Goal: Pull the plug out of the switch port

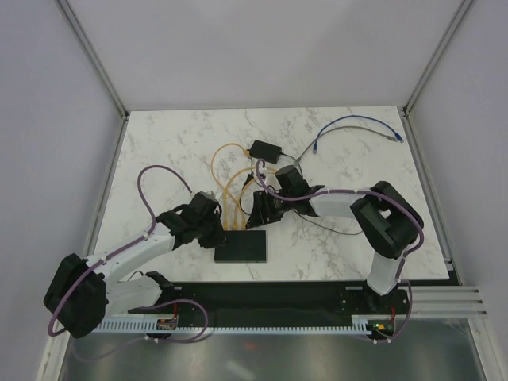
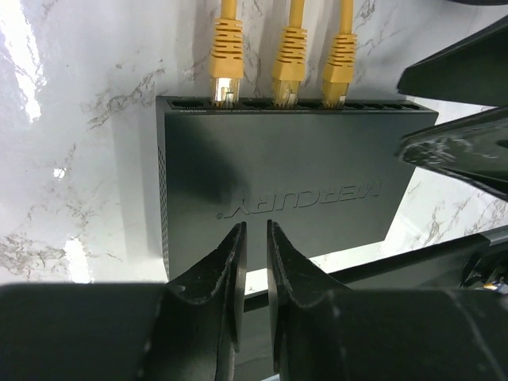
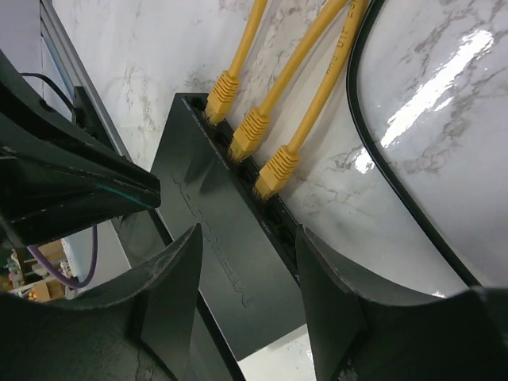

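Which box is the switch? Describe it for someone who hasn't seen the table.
On the marble table, look near the front edge between the two arms: the switch is the flat black box there. Three yellow cables plug into its far edge. The other black box is smaller and sits farther back.

Switch (image 2: 278,171): black casing ahead of the left gripper (image 2: 254,238), smooth satin finish, soft sheen. Plugs (image 2: 290,55): yellow moulded plastic, ribbed boots, clear glossy tips. Table (image 3: 413,119) beneath the right gripper (image 3: 246,262): white grey-veined marble-look surface, polished, strong glare. Gripper fingers (image 2: 298,270): black, matt, edges scuffed and rough.
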